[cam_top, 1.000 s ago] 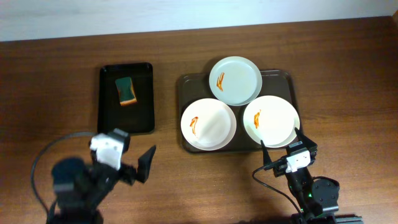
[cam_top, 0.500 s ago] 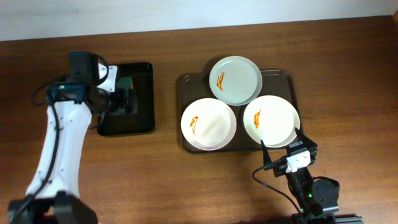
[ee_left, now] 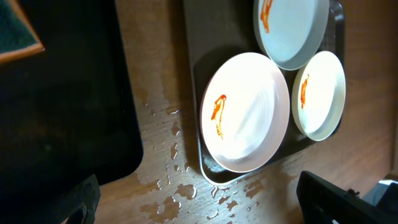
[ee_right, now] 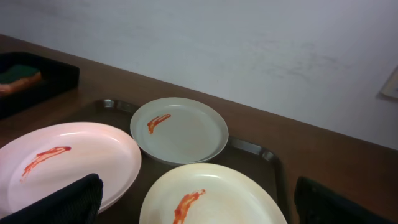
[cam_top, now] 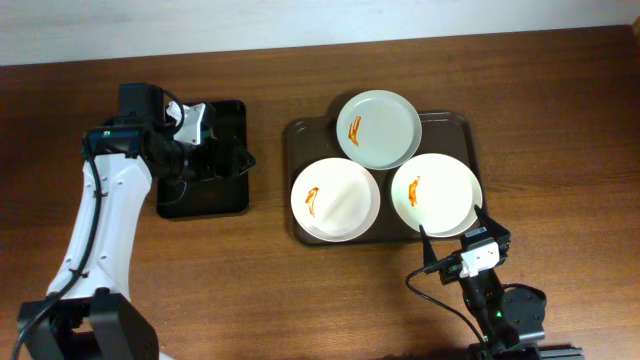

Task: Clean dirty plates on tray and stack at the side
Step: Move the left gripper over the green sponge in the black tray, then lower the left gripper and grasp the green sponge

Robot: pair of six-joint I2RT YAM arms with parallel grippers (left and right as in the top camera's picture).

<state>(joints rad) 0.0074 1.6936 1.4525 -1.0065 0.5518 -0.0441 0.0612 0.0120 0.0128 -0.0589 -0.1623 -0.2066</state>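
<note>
Three white plates lie on the dark brown tray [cam_top: 455,120], each with an orange-red smear: one at the back [cam_top: 378,130], one front left [cam_top: 335,198], one front right [cam_top: 436,193]. My left gripper [cam_top: 235,160] is open and empty over the right edge of the small black tray; its wrist view shows the plates [ee_left: 245,121] [ee_left: 292,28] [ee_left: 320,93] past its jaws [ee_left: 196,199]. My right gripper [cam_top: 455,232] is open and empty at the tray's front edge, just before the front right plate [ee_right: 211,193], with its jaws [ee_right: 199,202] wide apart.
A small black tray [cam_top: 200,195] stands left of the brown tray. A green and orange sponge [ee_left: 15,34] lies in it, hidden under my left arm in the overhead view. Water drops [ee_left: 180,186] wet the wood between the two trays.
My left arm swung from the table's front left up to the black tray, then shifted a little right, covering the sponge. The right arm and the plates have not moved.
</note>
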